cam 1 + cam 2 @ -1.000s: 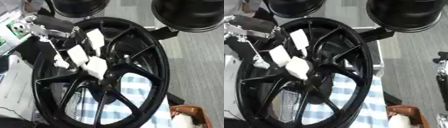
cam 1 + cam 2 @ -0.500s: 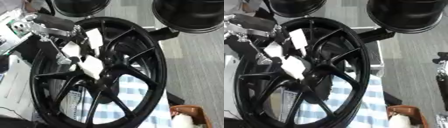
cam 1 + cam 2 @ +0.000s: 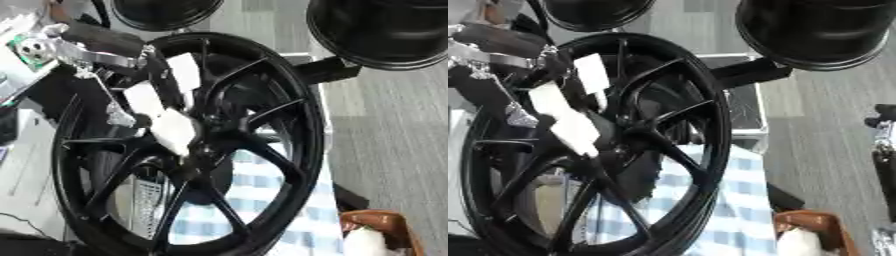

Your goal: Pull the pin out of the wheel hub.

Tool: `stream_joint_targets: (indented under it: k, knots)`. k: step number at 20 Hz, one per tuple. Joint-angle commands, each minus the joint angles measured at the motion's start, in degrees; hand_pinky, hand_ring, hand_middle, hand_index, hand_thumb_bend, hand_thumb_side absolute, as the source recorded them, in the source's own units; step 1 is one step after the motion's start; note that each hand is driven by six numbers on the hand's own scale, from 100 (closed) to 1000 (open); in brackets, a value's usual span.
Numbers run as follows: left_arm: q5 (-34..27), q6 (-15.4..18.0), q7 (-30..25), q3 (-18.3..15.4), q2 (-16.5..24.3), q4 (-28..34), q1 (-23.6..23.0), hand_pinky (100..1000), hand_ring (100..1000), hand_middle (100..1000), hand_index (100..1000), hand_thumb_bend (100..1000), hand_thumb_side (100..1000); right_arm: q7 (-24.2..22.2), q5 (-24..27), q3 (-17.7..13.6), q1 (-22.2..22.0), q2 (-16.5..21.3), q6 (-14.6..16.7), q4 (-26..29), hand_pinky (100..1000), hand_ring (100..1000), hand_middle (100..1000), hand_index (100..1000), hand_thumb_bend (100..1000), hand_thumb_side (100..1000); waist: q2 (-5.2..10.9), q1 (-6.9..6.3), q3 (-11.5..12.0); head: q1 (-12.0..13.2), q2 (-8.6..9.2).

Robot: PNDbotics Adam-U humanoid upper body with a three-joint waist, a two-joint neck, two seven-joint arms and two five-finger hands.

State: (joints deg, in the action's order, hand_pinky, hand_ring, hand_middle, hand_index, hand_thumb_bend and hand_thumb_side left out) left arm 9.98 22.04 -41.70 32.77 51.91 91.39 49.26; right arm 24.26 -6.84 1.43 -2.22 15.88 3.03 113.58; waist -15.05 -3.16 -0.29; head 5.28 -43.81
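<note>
Trouble could come if my left hand point(image 3: 162, 112) slips off the hub.
My left hand reaches in from the far left, its black and silver fingers point(image 3: 175, 131) stretched toward the middle of the big black wheel point(image 3: 289, 100), but I cannot tell if they are apart or pinching. I cannot make out the pin; it should be at the hub point(image 3: 214, 145). Pulling crooked could jam it or tip the standing wheel.

Setting: workshop or robotics lab | evidence: black wheel rims point(image 3: 385, 30) standing about, grey carpet floor point(image 3: 385, 145), green circuit board point(image 3: 33, 48)
</note>
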Motion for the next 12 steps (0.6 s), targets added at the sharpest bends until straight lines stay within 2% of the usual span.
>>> stream_joint_targets:
  k: [1, 4, 12]
  knots:
    - [0.91, 10.88, -10.27, -1.97, 2.23, 0.10, 0.58, 850, 761, 724, 850, 369, 284, -0.08, 0.41, -0.15, 0.26, 0.36, 0.01, 1.01, 772, 640, 491, 661, 100, 684, 0.82, 0.18, 0.16, 0.03, -0.30]
    - [1.12, 10.98, -10.27, -2.64, 2.50, 0.03, 0.53, 843, 753, 703, 839, 344, 273, -0.14, 0.45, -0.12, 0.24, 0.31, -0.01, 1.01, 773, 640, 491, 661, 100, 683, 0.84, 0.23, 0.22, 0.05, -0.30]
    - [1.55, 10.36, -10.27, -5.04, 3.53, -0.13, 0.30, 831, 747, 687, 823, 368, 219, -0.16, 0.50, -0.17, 0.23, 0.32, 0.09, 1.01, 773, 640, 492, 661, 100, 683, 0.91, 0.26, 0.36, 0.03, -0.15]
